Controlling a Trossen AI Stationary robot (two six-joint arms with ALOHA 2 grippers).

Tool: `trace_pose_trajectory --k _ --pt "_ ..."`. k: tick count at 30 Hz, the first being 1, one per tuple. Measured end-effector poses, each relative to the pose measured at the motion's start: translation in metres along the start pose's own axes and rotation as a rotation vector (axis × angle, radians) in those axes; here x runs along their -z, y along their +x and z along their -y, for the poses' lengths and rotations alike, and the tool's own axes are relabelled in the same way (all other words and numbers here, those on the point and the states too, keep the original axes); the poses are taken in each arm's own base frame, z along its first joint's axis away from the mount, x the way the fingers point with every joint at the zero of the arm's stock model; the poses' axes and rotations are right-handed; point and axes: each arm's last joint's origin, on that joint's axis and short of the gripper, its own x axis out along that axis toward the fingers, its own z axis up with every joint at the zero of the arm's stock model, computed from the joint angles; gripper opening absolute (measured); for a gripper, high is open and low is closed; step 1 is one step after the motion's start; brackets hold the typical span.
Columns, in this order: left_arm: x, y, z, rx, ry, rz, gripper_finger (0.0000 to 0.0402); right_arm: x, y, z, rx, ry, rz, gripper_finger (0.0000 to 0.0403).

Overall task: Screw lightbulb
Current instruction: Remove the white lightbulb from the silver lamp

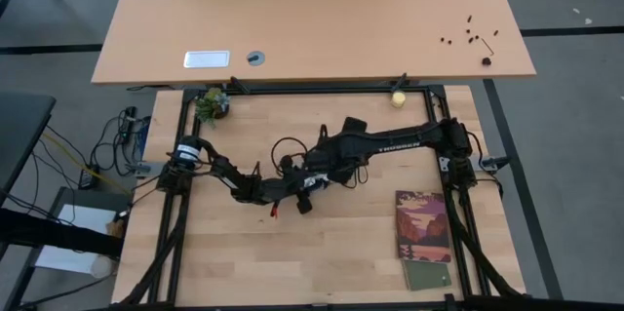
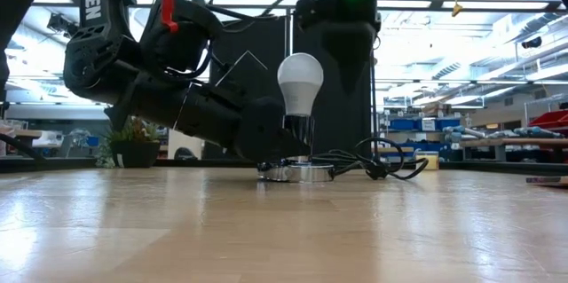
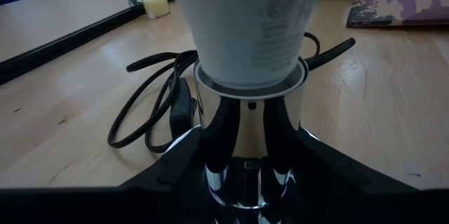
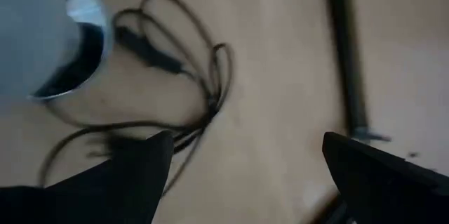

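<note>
Black cord [image 2: 373,163] coils beside the silver socket [image 2: 297,171] on my tabletop [image 2: 284,230]. Left end effector [image 3: 242,161] clamps the socket under the lightbulb [image 2: 300,79]; right end effector [image 4: 245,175] gapes wide, empty.

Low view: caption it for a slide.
Lightbulb upright in silver socket, left gripper clamping the socket.

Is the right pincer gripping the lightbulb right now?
No. In the right wrist view the right pincer stands open over the wood, with the lightbulb off to one side.

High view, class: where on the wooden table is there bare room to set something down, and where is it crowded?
Free: the strip between the left arm's frame and the booklet, toward the near edge. Crowded: the middle, where both tools meet at the lightbulb, socket and coiled cord.
</note>
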Motion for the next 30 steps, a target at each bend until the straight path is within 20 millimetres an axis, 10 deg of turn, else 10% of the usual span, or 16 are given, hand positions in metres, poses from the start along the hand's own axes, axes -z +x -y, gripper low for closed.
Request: trace_pose_trajectory --k 11,30 --pt "0.0 0.0 0.0 0.002 -0.002 0.0 0.019 -0.013 -0.015 -0.036 -0.321 -0.06 0.178 0.0374" --pt "0.0 0.0 0.0 0.006 -0.002 -0.001 0.019 0.009 -0.009 -0.025 -0.071 -0.198 0.025 0.0374"
